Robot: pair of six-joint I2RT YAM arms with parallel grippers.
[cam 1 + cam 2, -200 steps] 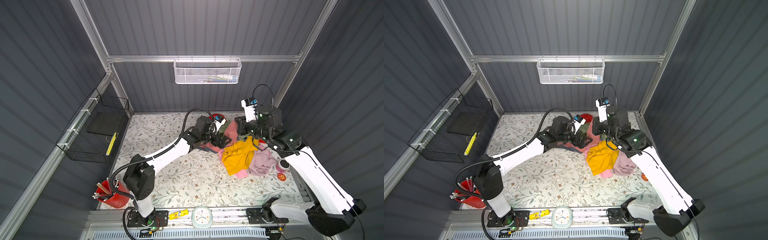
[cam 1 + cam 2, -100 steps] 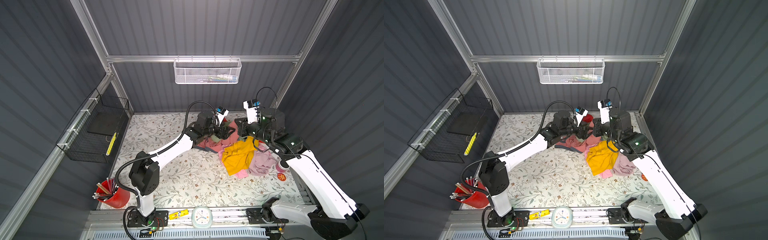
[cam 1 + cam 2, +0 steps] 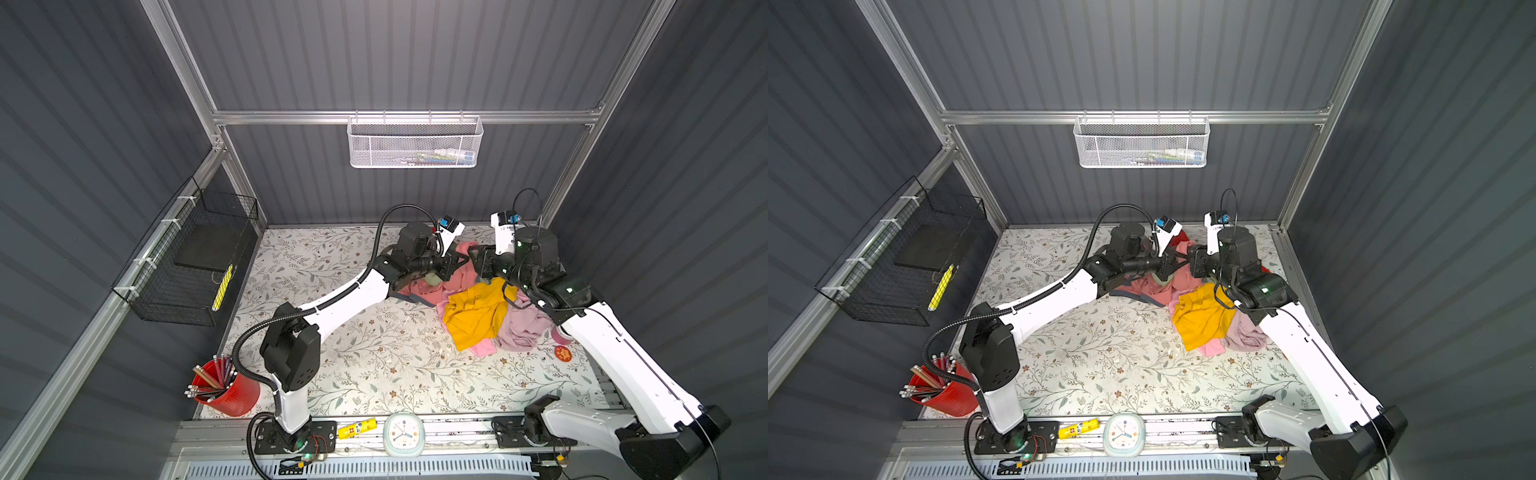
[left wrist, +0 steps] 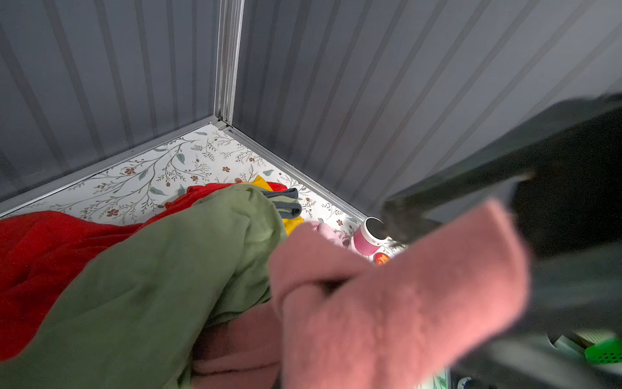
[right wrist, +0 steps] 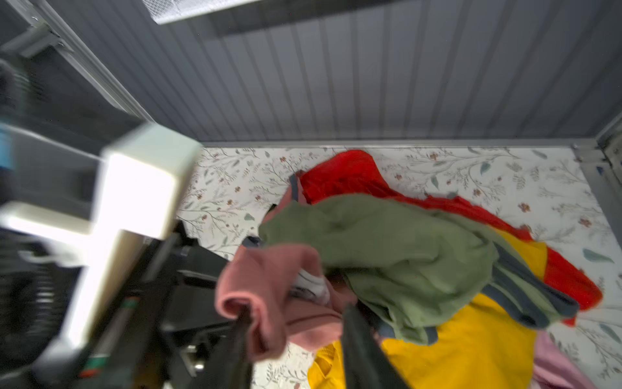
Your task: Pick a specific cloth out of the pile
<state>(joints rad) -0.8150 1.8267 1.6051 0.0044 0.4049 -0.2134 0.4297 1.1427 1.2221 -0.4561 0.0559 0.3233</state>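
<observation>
The left gripper is clenched on a fold of the cloth, the dusty salmon-pink garment, at the far side of the floral table, close to the back wall. From that pinch the cloth hangs down, and the rest of it lies spread on the table under the left wrist, its grey-blue trim showing at the near edge. The right gripper faces the left one, nearly tip to tip; in the right wrist view its fingers stand apart, released, with a pink fold draped over one of them and a small white label just beside. The pile lies below and in front of the right wrist: an olive green garment rests against the cloth, a red cloth is behind it, and a mustard yellow garment and a lilac-pink garment are nearer the front
</observation>
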